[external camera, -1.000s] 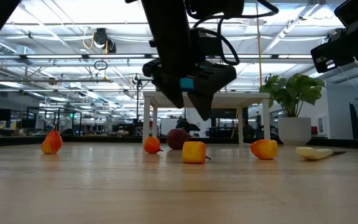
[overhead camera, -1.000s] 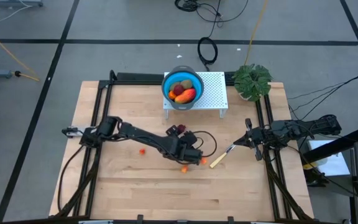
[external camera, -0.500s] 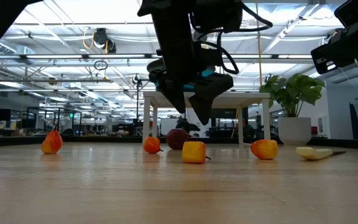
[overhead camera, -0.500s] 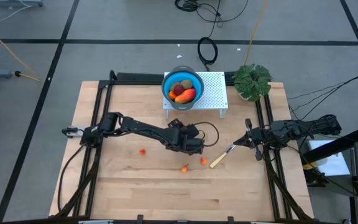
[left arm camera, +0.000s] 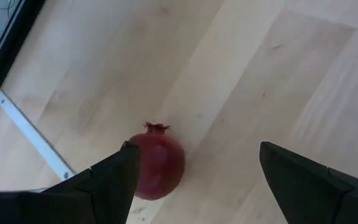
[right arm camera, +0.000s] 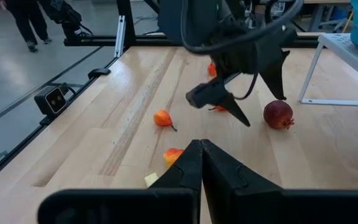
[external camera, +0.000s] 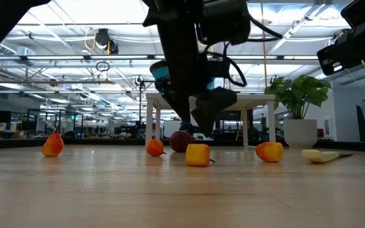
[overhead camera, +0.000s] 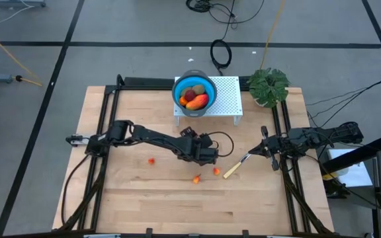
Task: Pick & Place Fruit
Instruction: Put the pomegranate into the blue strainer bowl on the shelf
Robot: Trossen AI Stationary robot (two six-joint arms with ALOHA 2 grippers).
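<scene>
Hovering wide-open, left pincer (left arm camera: 194,180) nears dark red ball (left arm camera: 157,163).

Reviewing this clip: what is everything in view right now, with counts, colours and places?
table: one, light wood
stand: one, white, table's far edge
bowl: one, blue, on stand
fruit in bowl: five; two brownish-green, one dark red, one long red-orange, one small orange
dark red ball: one, on table beside the stand's leg
small orange fruits: four, scattered mid-table
knife: one, yellow handle, right of centre
plant: one, green, far right corner
left gripper: open, over the ball
right gripper: shut, right edge
</scene>
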